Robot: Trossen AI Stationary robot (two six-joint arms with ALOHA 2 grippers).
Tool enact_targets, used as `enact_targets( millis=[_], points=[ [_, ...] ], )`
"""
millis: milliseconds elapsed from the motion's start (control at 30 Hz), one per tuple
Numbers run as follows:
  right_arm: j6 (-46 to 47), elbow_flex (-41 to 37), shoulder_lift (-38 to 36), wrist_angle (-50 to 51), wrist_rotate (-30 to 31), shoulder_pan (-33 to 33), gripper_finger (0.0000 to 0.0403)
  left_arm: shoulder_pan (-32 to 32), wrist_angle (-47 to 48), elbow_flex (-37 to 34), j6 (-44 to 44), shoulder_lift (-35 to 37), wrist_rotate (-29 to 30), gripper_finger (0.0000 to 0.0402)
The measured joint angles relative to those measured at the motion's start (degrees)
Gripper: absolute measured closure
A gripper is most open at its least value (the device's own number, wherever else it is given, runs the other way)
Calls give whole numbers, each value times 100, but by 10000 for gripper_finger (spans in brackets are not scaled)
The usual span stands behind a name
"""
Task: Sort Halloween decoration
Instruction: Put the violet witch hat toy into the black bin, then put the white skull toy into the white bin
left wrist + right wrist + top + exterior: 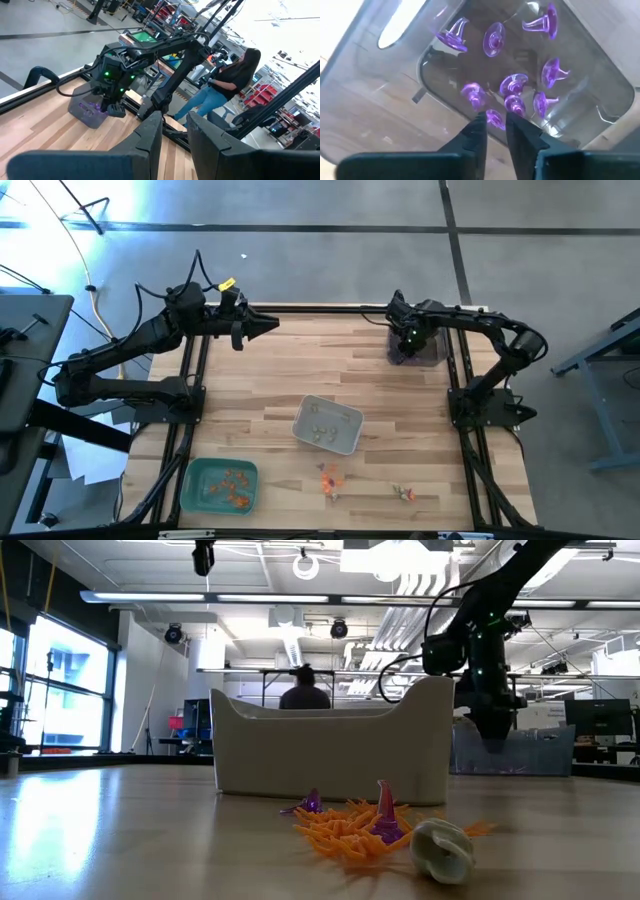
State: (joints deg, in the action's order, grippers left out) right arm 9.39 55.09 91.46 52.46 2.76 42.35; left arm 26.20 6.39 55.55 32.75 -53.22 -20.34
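Note:
My right gripper point(495, 127) points down into a clear dark tray point(428, 352) at the table's far right. Its fingers stand a little apart. Several purple trinkets point(495, 40) lie on the tray's floor, and one purple trinket point(495, 119) sits right at the fingertips. My left gripper point(175, 137) waits high at the far left, level, slightly open, with nothing between its fingers. Near the front edge lie loose orange trinkets point(345, 830), a purple cone point(385, 812) and a whitish trinket point(443, 848). My right gripper comes from above, with its tips just over the tray's floor. A purple trinket point(494, 118) lies in line with the gap between the fingertips. I cannot tell whether either finger touches it.
A pale grey tray point(345, 442) with whitish bits stands mid-table. A green tray point(195, 490) with orange trinkets sits at the near left. A further small trinket point(405, 493) lies near the front edge. A person stands beyond the table.

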Motion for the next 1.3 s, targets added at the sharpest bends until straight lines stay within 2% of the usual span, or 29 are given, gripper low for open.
enact_targets(
  millis=[133, 267, 467, 533, 667, 800, 967, 1100, 1300],
  points=[
    [-44, 11, -7, 203, 0, -2, 319, 0, 0, 0, 0, 1, 0, 326],
    [-117, 252, -277, 702, 15, 0, 315, 0, -2, 0, 2, 0, 0, 326],
    [100, 1054, -1334, 1648, 15, -101, 324, 0, -4, 0, 2, 0, 0, 326],
    [405, 1310, -1736, 1883, -50, -228, 325, 1, -4, 0, 4, -1, 6, 326],
    [1323, 1572, -2474, 2087, -556, -703, 325, 0, -7, 0, 268, 0, 8, 326],
    [2558, 1786, -3022, 2214, -833, -1657, 325, 2, -20, 0, 1009, 1, 11, 326],
    [4225, 2049, -3272, 2000, -571, -3307, 325, 2, -19, 0, 664, -1, -98, 326],
    [5349, 2103, -3077, 1163, -452, -4705, 325, 2, -18, 0, 392, -1, -103, 326],
    [6083, 2103, -2417, -222, -743, -6335, 325, 2, -21, 0, -83, -1, -103, 326]
  ],
)
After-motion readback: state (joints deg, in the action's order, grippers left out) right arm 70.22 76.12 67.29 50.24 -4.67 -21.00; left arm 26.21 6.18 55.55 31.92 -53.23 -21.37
